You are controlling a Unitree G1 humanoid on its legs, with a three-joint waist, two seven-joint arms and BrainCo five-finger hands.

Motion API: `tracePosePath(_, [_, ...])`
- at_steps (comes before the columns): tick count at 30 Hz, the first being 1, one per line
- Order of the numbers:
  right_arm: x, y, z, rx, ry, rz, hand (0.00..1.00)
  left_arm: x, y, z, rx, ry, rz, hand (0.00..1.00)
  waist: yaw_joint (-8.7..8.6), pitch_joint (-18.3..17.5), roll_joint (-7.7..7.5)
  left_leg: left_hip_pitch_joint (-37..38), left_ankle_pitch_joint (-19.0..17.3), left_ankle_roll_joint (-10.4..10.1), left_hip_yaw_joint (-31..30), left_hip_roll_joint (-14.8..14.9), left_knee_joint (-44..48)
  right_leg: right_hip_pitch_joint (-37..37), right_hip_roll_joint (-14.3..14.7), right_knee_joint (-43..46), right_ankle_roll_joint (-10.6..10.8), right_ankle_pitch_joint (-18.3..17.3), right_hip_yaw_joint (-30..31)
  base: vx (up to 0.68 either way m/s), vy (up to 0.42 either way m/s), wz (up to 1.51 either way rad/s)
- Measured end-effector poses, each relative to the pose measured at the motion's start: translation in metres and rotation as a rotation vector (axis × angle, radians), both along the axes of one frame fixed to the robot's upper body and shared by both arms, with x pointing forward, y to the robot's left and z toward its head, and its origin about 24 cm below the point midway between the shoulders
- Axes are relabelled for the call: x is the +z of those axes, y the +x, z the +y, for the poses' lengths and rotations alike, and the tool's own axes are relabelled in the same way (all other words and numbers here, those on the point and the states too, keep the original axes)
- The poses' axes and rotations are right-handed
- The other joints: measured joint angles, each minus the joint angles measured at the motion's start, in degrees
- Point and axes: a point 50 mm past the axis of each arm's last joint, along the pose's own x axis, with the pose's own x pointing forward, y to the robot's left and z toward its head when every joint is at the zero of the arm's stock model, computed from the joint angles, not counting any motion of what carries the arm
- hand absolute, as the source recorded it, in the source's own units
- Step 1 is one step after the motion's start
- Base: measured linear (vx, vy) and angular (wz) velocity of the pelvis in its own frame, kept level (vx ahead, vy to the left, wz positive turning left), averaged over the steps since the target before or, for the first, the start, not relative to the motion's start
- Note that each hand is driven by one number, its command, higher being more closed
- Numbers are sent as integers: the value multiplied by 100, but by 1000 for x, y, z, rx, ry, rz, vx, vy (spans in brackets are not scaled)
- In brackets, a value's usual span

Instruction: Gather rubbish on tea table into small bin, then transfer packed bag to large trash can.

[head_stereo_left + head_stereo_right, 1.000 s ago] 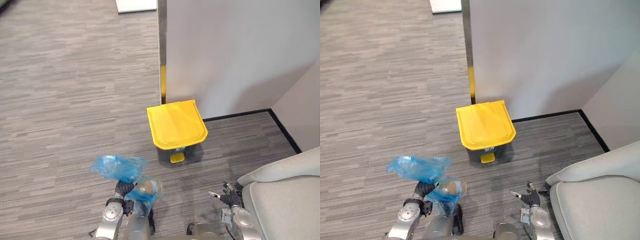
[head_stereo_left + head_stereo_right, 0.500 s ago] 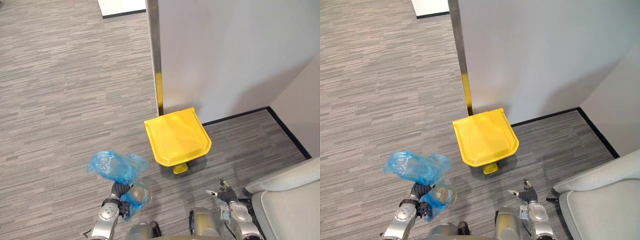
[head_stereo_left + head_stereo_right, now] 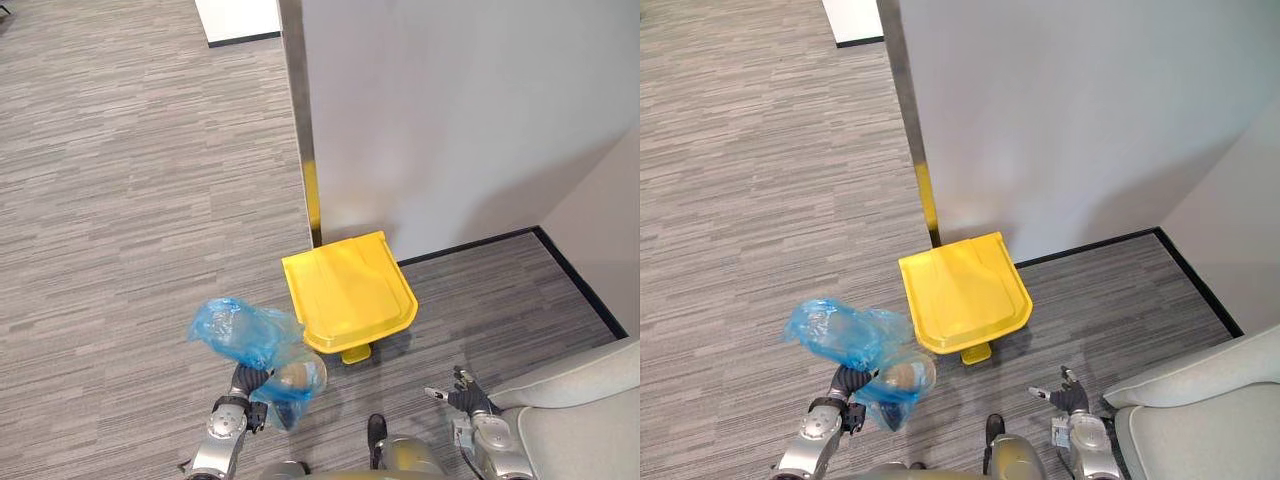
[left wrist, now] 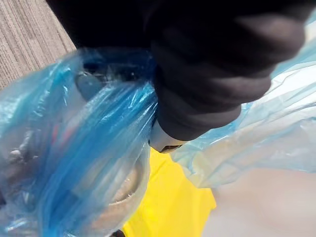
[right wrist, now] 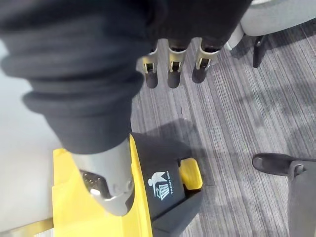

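Grey striped carpet floor (image 3: 120, 200) meets a pale wall (image 3: 450, 120); a grey seat (image 3: 585, 420) sits at the right. By the wall stands the yellow-lidded trash can (image 3: 345, 290), closed. The left robot hand (image 3: 244, 380) is clamped on the blue bag (image 3: 250, 335), held up just beside the can. The right robot hand (image 3: 465, 400) hangs with fingers straight and apart — its wrist view adds the can's dark base and yellow pedal (image 5: 190, 174).

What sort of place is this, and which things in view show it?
Probably an office or lounge corner indoors: grey carpet floor, a plain partition wall with dark skirting, a yellow-lidded pedal bin beside it, and a grey upholstered seat nearby.
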Motion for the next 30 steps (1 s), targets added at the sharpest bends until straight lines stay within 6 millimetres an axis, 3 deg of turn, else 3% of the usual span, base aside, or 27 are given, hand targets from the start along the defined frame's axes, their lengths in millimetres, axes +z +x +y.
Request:
tracePosePath(8, [-6, -9, 6, -10, 21, 26, 0, -10, -13, 4, 12, 9, 62, 100, 24, -105, -36, -65, 121, 15, -136, -62, -245, 302, -65, -849, 66, 546, -76, -108, 15, 5])
tracePosePath(11, [-8, -16, 5, -15, 22, 44, 0, -10, -14, 4, 13, 9, 63, 100, 26, -145, -96, -136, 109, -27, -188, -60, -258, 315, -79, -975, 23, 622, -147, -76, -1, 12])
tracePosePath(21, [-6, -13, 2, -30, 18, 31, 0, -10, -15, 4, 15, 7, 63, 100, 55, -179, -158, -163, 5, -85, -86, 28, -186, 304, 54, -1068, 29, 617, -19, 17, 2, -8])
tracePosePath(22, [-5, -11, 2, -29, 17, 26, 0, -10, -14, 5, 20, 7, 61, 100, 103, -178, -153, -167, -76, -73, -2, 58, -84, 241, 99, -931, 47, 548, 66, 79, 48, -37])
tracePosePath(25, [-3, -6, 2, -32, 8, 12, 0, -6, -11, 6, 23, 10, 36, 100, 139, -171, -223, -326, -416, 33, 113, 50, 501, -531, 4, 790, 70, -283, 197, 69, 68, -22])
tracePosePath(26, [-3, -5, 1, -34, 4, 10, 0, -4, -9, 6, 20, 9, 28, 100, 129, -142, -276, -370, -596, 94, 132, -19, 771, -824, -119, 1530, 169, -584, 270, 56, 90, -6])
tracePosePath(27, [-1, -2, 1, -33, 4, 2, 0, -3, -8, 5, 19, 9, 23, 100, 124, -101, -292, -368, -678, 122, 137, -53, 862, -923, -175, 1840, 225, -670, 303, 44, 87, 5])
tracePosePath(28, [0, 1, 2, -37, 6, -10, 0, -1, -5, 5, 18, 8, 10, 100, 80, 42, -302, -271, -900, 238, 92, -70, 1076, -1079, -309, 2531, 396, -755, 290, 26, 72, 22])
tracePosePath(29, [4, 2, 5, -38, 14, -36, 0, 5, 0, 5, 15, 10, -17, 100, 11, 262, -306, -47, -1183, 316, 47, -81, 1399, -1539, -399, 3812, 730, -707, 247, 23, 57, 22])
tracePosePath(30, [3, -1, 7, -41, 18, -35, 0, 5, 0, 5, 15, 11, -18, 100, 28, 305, -227, 6, -1304, 339, 24, -74, 1531, -1673, -393, 3908, 716, -885, 277, 64, 73, 16])
